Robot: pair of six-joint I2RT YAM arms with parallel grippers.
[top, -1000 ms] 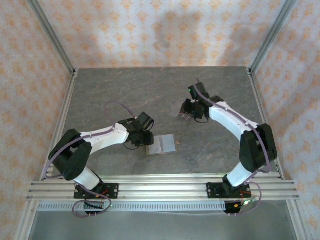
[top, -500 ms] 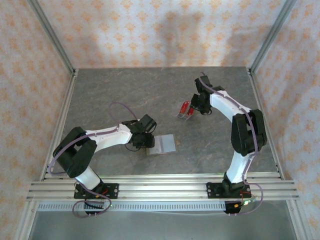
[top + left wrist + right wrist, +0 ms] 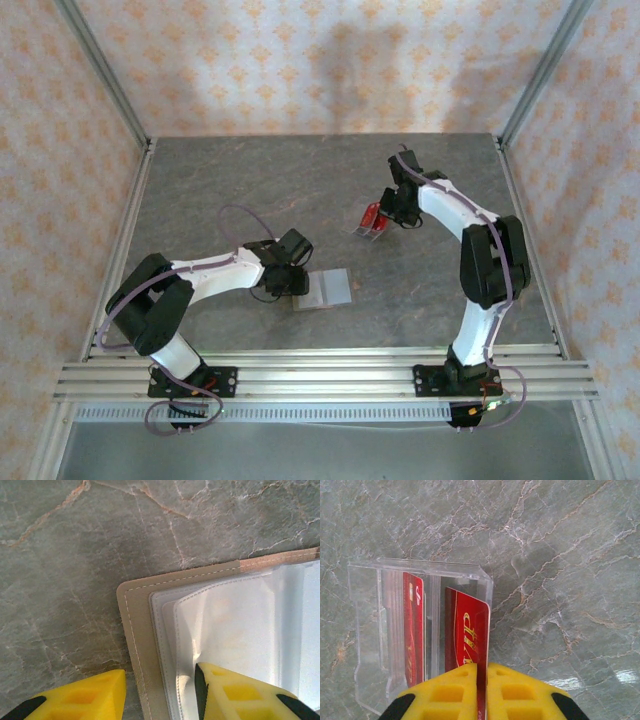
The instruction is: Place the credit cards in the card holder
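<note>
This is a robotics lab test cell, not a lived-in room. Two white-and-black jointed robot arms, the left arm and the right arm, are bolted to silver aluminium rails along the near edge of a grey marble-patterned bench. Bare aluminium extrusion posts frame the corners. The pale walls printed with orange floral motifs stand as flat panels inside that frame, like a backdrop. Purple cables loop openly off the arms down to their bases.
</note>
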